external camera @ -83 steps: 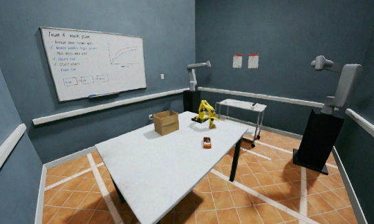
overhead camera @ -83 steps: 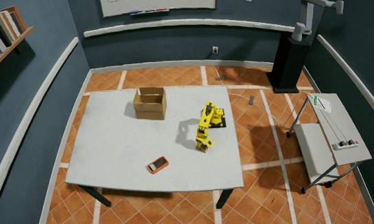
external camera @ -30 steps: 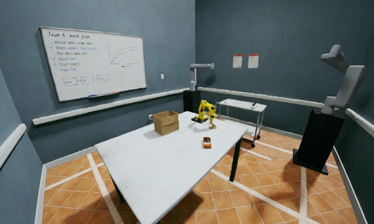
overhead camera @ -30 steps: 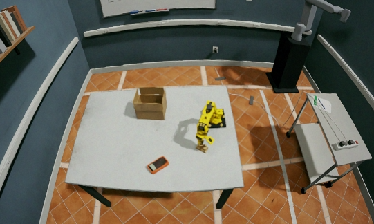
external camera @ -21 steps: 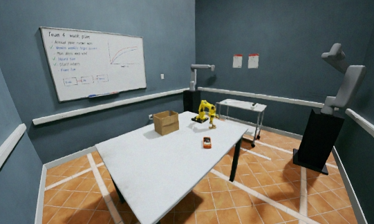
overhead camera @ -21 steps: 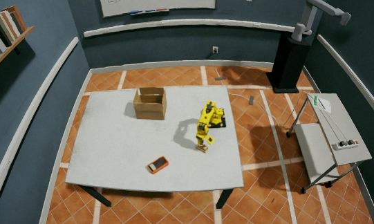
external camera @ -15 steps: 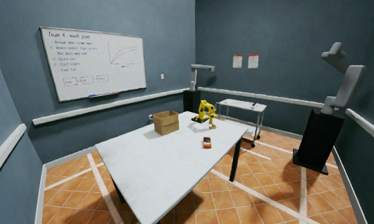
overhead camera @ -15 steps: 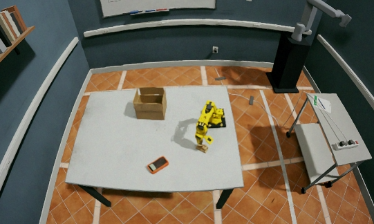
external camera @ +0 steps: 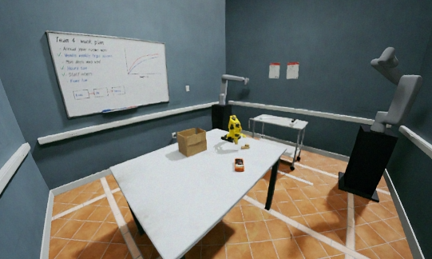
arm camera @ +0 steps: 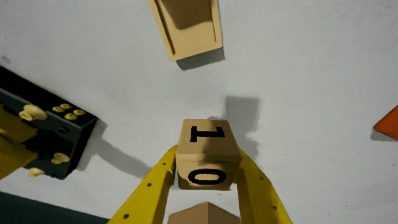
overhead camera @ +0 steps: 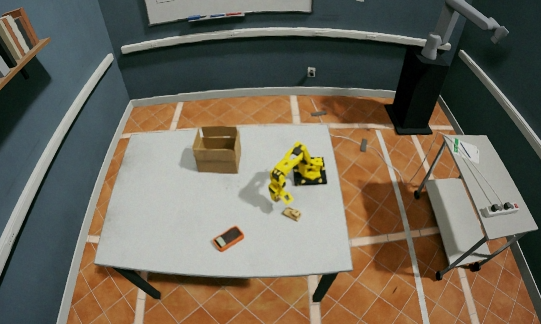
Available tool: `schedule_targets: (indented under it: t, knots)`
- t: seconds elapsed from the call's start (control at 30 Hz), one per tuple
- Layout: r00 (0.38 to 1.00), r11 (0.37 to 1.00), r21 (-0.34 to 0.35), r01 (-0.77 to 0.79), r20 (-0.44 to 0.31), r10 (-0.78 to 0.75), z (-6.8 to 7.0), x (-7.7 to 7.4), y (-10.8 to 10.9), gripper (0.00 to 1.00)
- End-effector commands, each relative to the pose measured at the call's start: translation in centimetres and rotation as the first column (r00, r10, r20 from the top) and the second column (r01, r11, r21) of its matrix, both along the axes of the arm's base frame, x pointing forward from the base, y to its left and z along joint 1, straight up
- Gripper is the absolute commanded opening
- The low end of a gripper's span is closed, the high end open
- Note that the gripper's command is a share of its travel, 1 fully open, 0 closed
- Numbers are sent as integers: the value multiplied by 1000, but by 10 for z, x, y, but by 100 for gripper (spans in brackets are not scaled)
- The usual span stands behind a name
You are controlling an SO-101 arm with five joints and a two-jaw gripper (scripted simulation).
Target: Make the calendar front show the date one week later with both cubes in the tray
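My gripper point(overhead camera: 285, 201) point(external camera: 235, 142) point(arm camera: 207, 167) is closed partway on a numbered cube point(arm camera: 207, 152), held apart from the calendar tray point(overhead camera: 292, 214) point(external camera: 245, 146) point(arm camera: 196, 46).

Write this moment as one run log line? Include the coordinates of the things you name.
pincer point(overhead camera: 282, 201) point(arm camera: 206, 162): shut on cube point(arm camera: 207, 155) | cube: off the table point(overhead camera: 182, 200) point(external camera: 197, 180), 1 and 0 showing | tray point(overhead camera: 292, 214) point(external camera: 245, 146) point(arm camera: 192, 30): beside pincer, on table

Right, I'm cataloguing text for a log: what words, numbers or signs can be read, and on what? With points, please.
"1": held cube point(arm camera: 207, 155), one face.
"0": the same cube, adjoining face.
"Team 4 work plan": whiteboard point(overhead camera: 227, 7) point(external camera: 109, 72) heading, slightly blurred; lines below blurred.
Too small: wall sheets point(external camera: 274, 71), orange device point(overhead camera: 228, 238) point(external camera: 239, 165) point(arm camera: 390, 123).
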State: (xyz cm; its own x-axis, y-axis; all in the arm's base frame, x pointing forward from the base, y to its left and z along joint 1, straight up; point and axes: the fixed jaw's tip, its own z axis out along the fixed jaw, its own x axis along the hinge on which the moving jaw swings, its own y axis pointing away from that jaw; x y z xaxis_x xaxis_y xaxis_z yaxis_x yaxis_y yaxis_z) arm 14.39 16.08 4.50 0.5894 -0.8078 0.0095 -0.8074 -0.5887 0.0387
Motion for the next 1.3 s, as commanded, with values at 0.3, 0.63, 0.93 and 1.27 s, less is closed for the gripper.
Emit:
schedule_targets:
  t: [0.3, 0.63, 0.93, 1.27]
  knots:
    - [891, 891, 18, 453, 15, -453, -3, 54, -83, 0]
    - [639, 639, 19, 769, 15, -769, -9, 63, -168, 0]
    - [487, 487, 19, 873, 15, -873, -11, 56, -205, 0]
    - [413, 413, 19, 911, 15, -911, -12, 50, -221, 0]
